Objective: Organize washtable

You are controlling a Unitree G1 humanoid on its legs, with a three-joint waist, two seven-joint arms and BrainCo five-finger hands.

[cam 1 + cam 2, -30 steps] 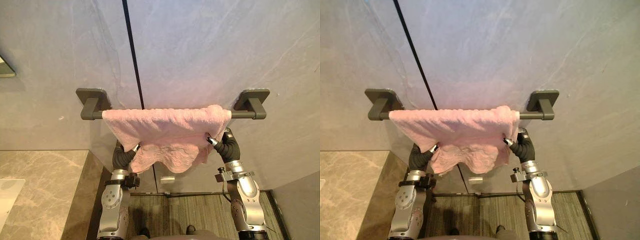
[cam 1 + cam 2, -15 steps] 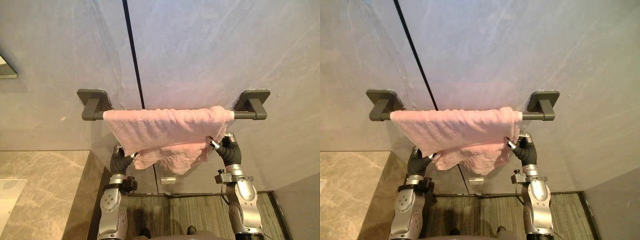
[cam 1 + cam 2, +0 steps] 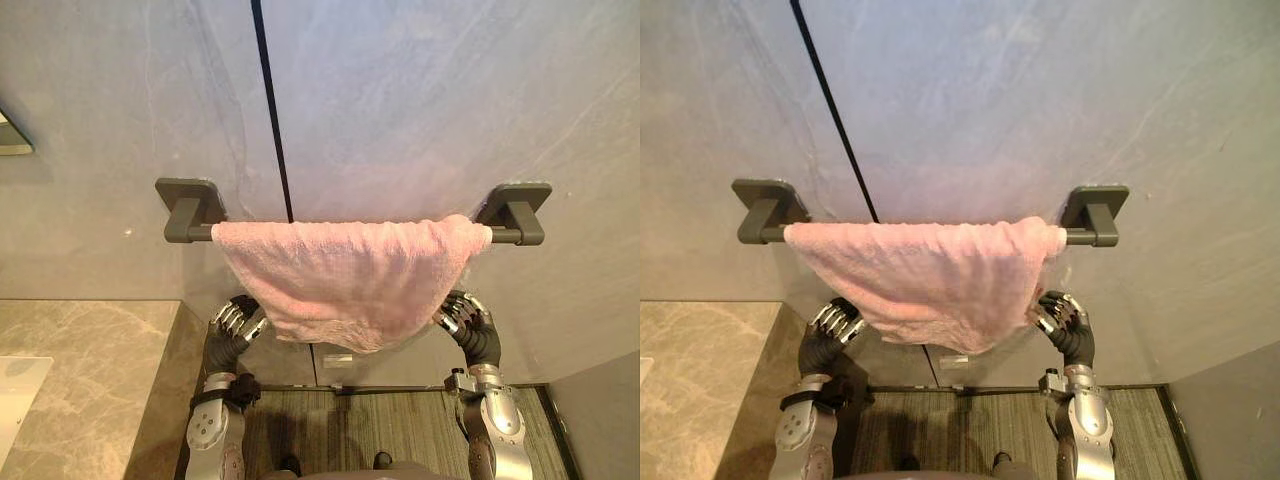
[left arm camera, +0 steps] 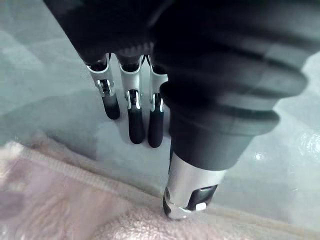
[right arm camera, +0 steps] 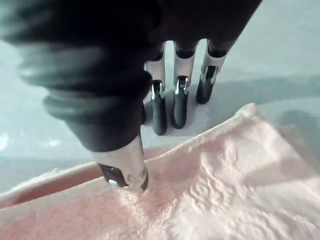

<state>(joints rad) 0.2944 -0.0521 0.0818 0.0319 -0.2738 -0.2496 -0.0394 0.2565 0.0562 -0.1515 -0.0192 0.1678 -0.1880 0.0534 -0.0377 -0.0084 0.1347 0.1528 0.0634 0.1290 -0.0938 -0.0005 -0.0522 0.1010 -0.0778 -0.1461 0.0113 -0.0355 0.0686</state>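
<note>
- Behind everything stands a grey, stone-look wall (image 3: 420, 100), split by a thin dark vertical seam (image 3: 270, 110) that runs down behind the towel bar.
- Low on the robot's left lies a beige marbled counter (image 3: 90, 370), its edge meeting the wall. A strip of dark wood-grain floor (image 3: 380, 425) shows at the foot of the wall, between the two arms.
- Draped over the bar, the pink towel (image 3: 350, 275) covers nearly the whole length between the two brackets. Its top edge is bunched along the rod, and its body hangs down in a broad curve that dips lowest near the middle.
- Fixed to the wall, the dark grey towel bar (image 3: 190, 232) sits level, with a square bracket at each end. Short bare lengths of rod show next to each bracket.
- Below the towel's left edge, the left hand (image 3: 232, 322) is raised with its fingers (image 4: 131, 117) straight and spread, gripping nothing. Its thumb (image 4: 192, 192) tip sits just at the cloth's hem.
- Under the towel's right edge, the right hand (image 3: 462, 315) is likewise raised and relaxed. Its fingers (image 5: 180, 107) are straight and off the cloth, while its thumb (image 5: 125, 167) tip rests against the pink pile.
</note>
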